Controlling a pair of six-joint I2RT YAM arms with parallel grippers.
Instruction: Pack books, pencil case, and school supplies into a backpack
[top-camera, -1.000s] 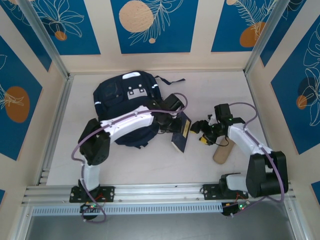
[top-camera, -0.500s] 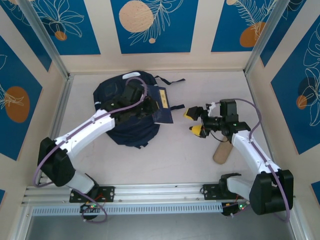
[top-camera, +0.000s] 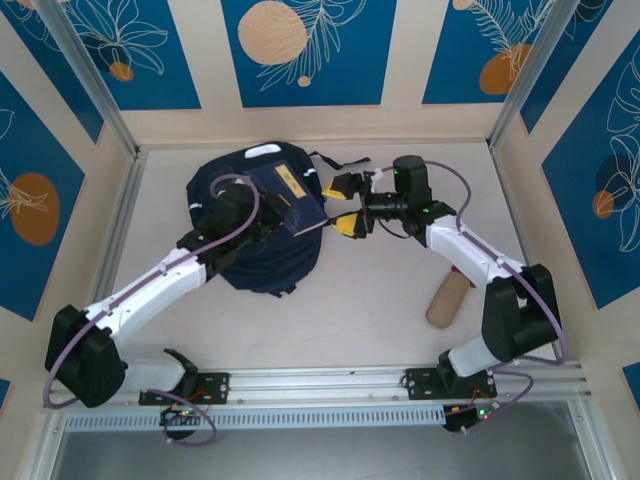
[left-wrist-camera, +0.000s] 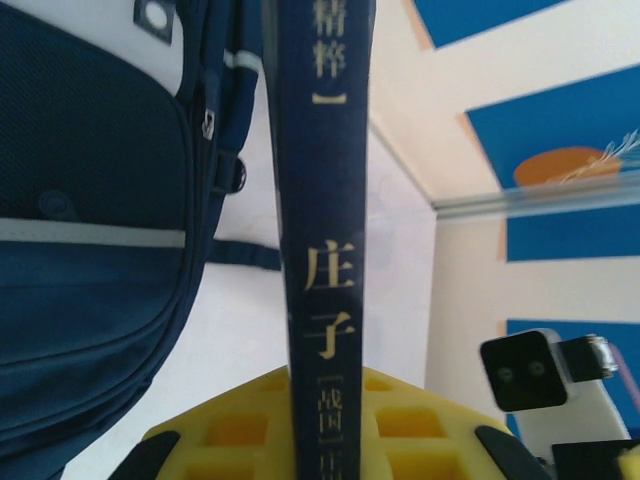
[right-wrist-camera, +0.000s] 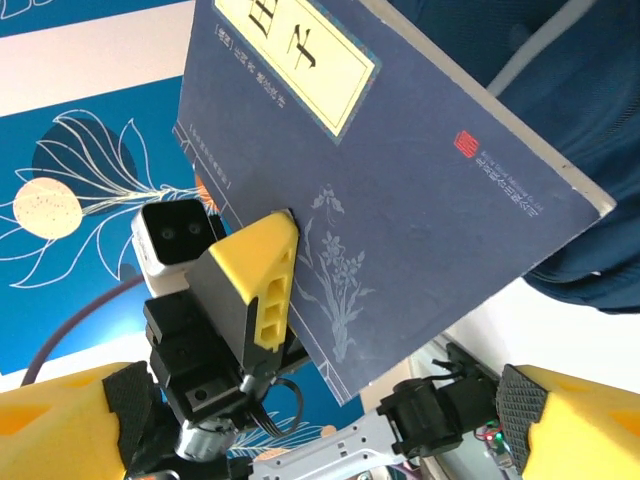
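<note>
Stage: early, by my read. First book in transit, nothing confirmed packed.
Book (top-camera: 288, 195): dark navy cover, yellow label. Held up in the air over the bag's top-right part, tilted.
Bag (top-camera: 255, 255): lies flat at table (top-camera: 380, 320) rear-left. Front pocket zip looks closed in L wrist view. Main compartment open or not: can't tell.
L gripper (left-wrist-camera: 325, 400): clamped narrow on the book's lower edge, yellow pads either side. Grip looks firm.
R gripper (top-camera: 343, 205): jaws spread wide, nothing between them. Sits just beside the book's right edge, pointed at it. Contact w/ book: can't tell.
Roll (top-camera: 447, 298): tan cylinder, prob. the pencil case. Lies on table by R arm, well apart from bag. Untouched.
Done: book lifted & brought to the bag.
Left: get book into the bag, then the roll, then any other books & supplies. Contents already in bag: can't tell.
Next need: an open mouth on the bag. R gripper looks placed to help w/ the book or hold the opening.
Risk: thin book pinched at one edge may swing or slip when lowered.
</note>
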